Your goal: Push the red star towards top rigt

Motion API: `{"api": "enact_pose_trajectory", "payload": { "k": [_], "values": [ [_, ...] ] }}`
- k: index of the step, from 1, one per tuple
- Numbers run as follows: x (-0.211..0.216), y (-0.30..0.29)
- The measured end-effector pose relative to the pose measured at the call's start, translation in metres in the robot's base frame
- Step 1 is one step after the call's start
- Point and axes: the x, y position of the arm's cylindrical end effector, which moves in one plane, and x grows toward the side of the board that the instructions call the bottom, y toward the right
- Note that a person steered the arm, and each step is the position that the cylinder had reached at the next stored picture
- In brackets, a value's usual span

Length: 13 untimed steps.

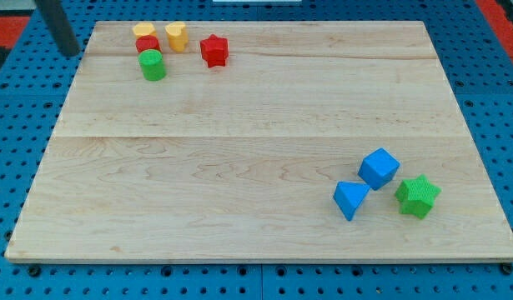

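While sitting alone right of the yellow heart [176,37], the red star [213,51] is looking light and rigid. My tip [69,52] is hovering far left of the star; there are no fingers, so I am judging its lower-left points best for pushing.

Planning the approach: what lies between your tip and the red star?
Camera view: between my tip and the red star sit the yellow blocks, a red block and a green cylinder.

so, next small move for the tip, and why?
Probably bring my tip rightward across the view's top to just left of the red star, slightly below it. The tip sits off the board's top-left corner, touching nothing, and the yellow, red and green blocks lie between.
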Motion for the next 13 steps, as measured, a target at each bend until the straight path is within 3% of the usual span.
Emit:
{"api": "enact_pose_trajectory", "payload": {
  "k": [1,4,6,8,10,11,13],
  "values": [
    [0.003,0.09],
    [0.008,0.189],
    [-0.012,0.282],
    [0.056,0.273],
    [0.074,0.257],
    [0.069,0.219],
    [0.033,0.223]
  ]
}}
